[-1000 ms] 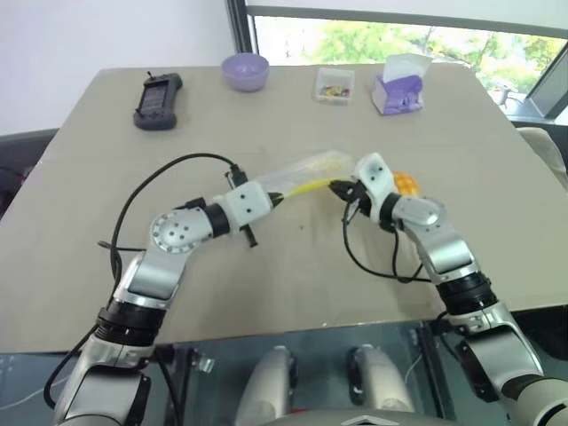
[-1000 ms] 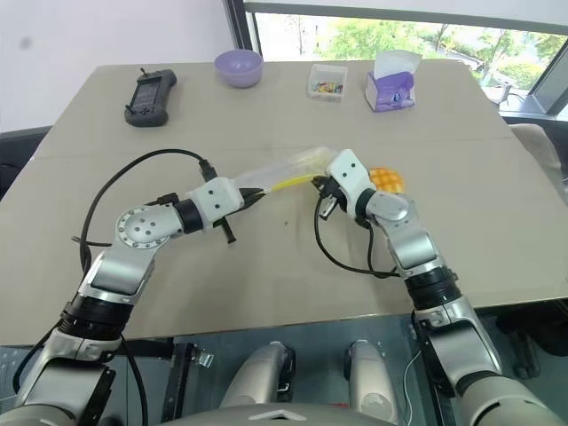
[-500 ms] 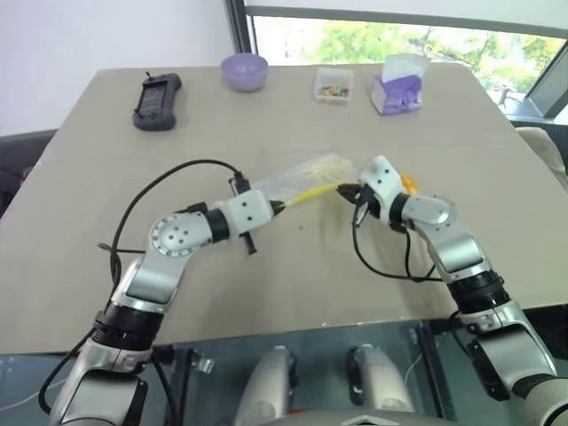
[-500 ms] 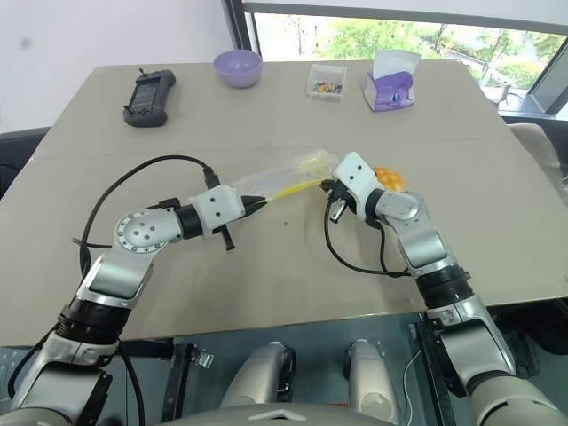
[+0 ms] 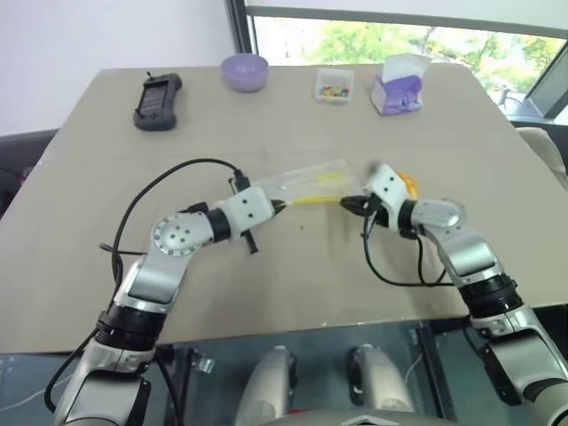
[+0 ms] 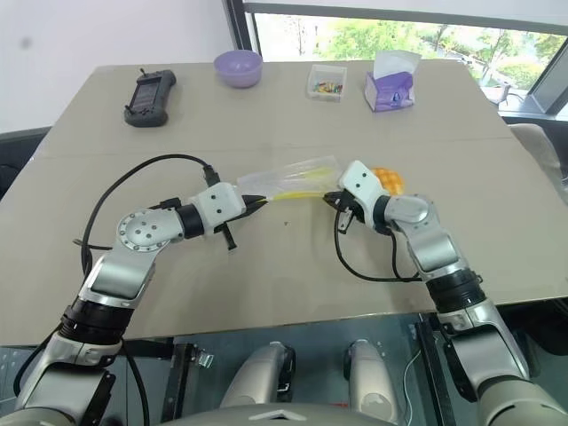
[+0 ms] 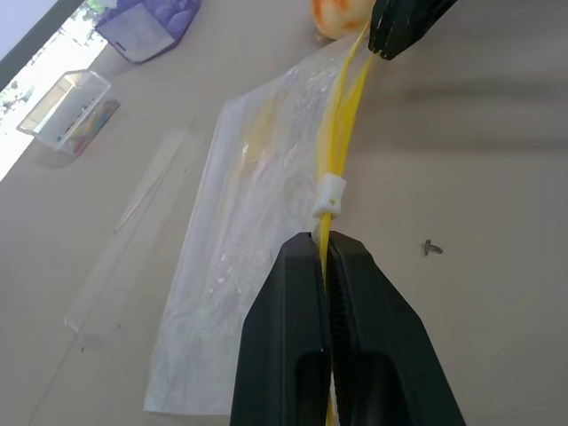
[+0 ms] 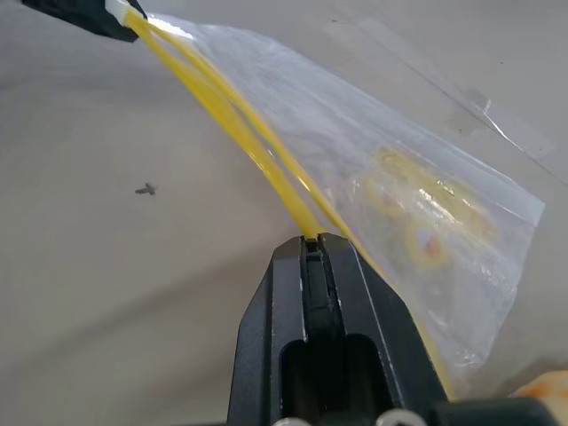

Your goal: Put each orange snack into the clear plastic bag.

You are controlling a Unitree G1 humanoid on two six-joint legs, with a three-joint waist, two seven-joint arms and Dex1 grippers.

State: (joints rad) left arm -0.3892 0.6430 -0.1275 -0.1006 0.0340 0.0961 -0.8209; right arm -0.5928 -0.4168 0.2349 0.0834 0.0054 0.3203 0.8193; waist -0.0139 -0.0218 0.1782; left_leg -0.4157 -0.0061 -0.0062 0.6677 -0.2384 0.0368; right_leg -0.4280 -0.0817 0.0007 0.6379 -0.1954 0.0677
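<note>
1. Bag (image 5: 306, 180) is hanging stretched over the table (image 5: 106, 177) between my grippers, and the orange snack (image 6: 387, 180) is waiting outside it, just behind my right wrist.
2. My left gripper (image 7: 323, 257) and right gripper (image 8: 312, 246) are each pinching shut on the yellow seal strip (image 7: 342, 115).
3. I am judging the mouth needs parting, so I am aiming to pull only one lip, gently.

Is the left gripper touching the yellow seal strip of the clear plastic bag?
Touching. In the left wrist view, the left gripper is shut on the yellow seal strip of the clear plastic bag, which passes between its fingertips.
</note>
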